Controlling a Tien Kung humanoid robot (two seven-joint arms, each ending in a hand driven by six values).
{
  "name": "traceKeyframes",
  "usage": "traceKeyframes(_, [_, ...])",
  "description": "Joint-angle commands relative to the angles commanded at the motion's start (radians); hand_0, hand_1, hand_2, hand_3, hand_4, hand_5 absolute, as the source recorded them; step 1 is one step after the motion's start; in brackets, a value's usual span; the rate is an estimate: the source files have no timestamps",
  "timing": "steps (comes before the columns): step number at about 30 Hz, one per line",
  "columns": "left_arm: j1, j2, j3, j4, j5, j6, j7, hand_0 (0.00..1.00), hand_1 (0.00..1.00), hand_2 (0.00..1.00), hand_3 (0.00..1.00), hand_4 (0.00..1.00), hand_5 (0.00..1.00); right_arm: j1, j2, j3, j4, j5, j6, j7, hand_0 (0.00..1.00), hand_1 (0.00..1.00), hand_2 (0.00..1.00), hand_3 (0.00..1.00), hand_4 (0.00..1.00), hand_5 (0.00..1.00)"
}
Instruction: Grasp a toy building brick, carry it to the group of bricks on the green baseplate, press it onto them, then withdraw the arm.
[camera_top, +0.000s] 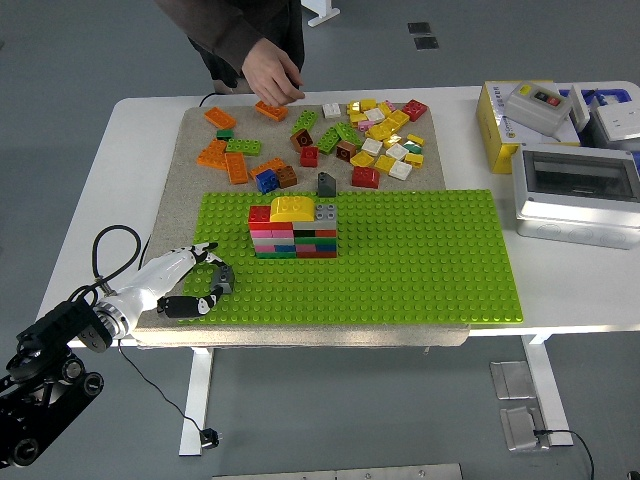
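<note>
A stack of bricks (294, 229) in red, yellow, grey, pink, black and green stands on the green baseplate (420, 260), left of its middle. Loose bricks (350, 135) in orange, yellow, white, red and green lie scattered on the grey mat (192, 165) behind the plate. My left hand (192, 284) rests low at the plate's front left corner, fingers loosely curled around a dark grey brick. A person's hand (271, 79) reaches in from the top and touches an orange brick (269, 108) at the mat's far edge. My right arm is out of view.
A grey plastic box (577, 194) and a yellow box (515, 120) with small devices stand at the table's right. A black cable (108, 250) loops beside my left wrist. A lone dark grey brick (326, 184) stands just behind the plate.
</note>
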Motion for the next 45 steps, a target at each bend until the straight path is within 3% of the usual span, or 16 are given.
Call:
traceKeyframes(7, [0.018, 0.008, -0.033, -0.021, -0.04, 0.004, -0.01, 0.998, 0.998, 0.998, 0.558, 0.513, 0.221, -0.001, -0.001, -0.006, 0.0, 0.006, 0.0, 0.002, 0.759, 0.701, 0.738, 0.726, 0.542, 0.865])
traceKeyframes(15, [0.053, 0.071, -0.17, -0.153, -0.134, -0.028, 0.014, 0.998, 0.998, 0.998, 0.545, 0.519, 0.224, -0.005, -0.005, -0.008, 0.0, 0.014, -0.002, 0.008, 0.759, 0.7, 0.738, 0.725, 0.542, 0.865])
traceKeyframes(18, [0.034, 0.098, -0.214, -0.213, -0.156, -0.046, 0.038, 0.998, 0.998, 0.998, 0.539, 0.548, 0.221, -0.006, -0.006, -0.005, 0.0, 0.014, -0.004, 0.01, 0.76, 0.701, 0.738, 0.726, 0.543, 0.865])
traceKeyframes(22, [-0.021, 0.117, -0.207, -0.286, -0.181, -0.07, 0.073, 0.998, 0.998, 0.998, 0.539, 0.548, 0.221, -0.006, -0.008, 0.001, 0.0, 0.01, -0.007, 0.011, 0.76, 0.701, 0.738, 0.726, 0.543, 0.865])
traceKeyframes(24, [-0.053, 0.109, -0.19, -0.307, -0.189, -0.08, 0.085, 0.998, 0.998, 0.998, 0.536, 0.559, 0.215, -0.005, -0.008, 0.004, 0.0, 0.008, -0.008, 0.011, 0.759, 0.7, 0.738, 0.725, 0.546, 0.867])
traceKeyframes(27, [-0.098, 0.076, -0.161, -0.304, -0.192, -0.09, 0.097, 0.998, 0.998, 0.998, 0.536, 0.559, 0.215, -0.003, -0.009, 0.003, 0.0, 0.007, -0.01, 0.012, 0.759, 0.7, 0.738, 0.725, 0.546, 0.867])
traceKeyframes(29, [-0.13, 0.043, -0.138, -0.281, -0.19, -0.097, 0.104, 0.998, 0.998, 0.998, 0.536, 0.559, 0.215, -0.002, -0.009, -0.002, 0.0, 0.011, -0.011, 0.014, 0.759, 0.7, 0.738, 0.725, 0.546, 0.867])
traceKeyframes(36, [-0.209, -0.028, -0.078, -0.208, -0.192, -0.103, 0.109, 0.998, 0.998, 0.998, 0.539, 0.568, 0.216, 0.004, -0.012, -0.017, 0.0, 0.026, -0.012, 0.021, 0.759, 0.7, 0.738, 0.725, 0.546, 0.867])
traceKeyframes(45, [-0.263, -0.072, -0.025, -0.125, -0.168, -0.113, 0.125, 0.998, 0.998, 0.998, 0.544, 0.57, 0.217, 0.009, -0.013, -0.028, 0.0, 0.037, -0.011, 0.024, 0.76, 0.7, 0.737, 0.724, 0.546, 0.869])
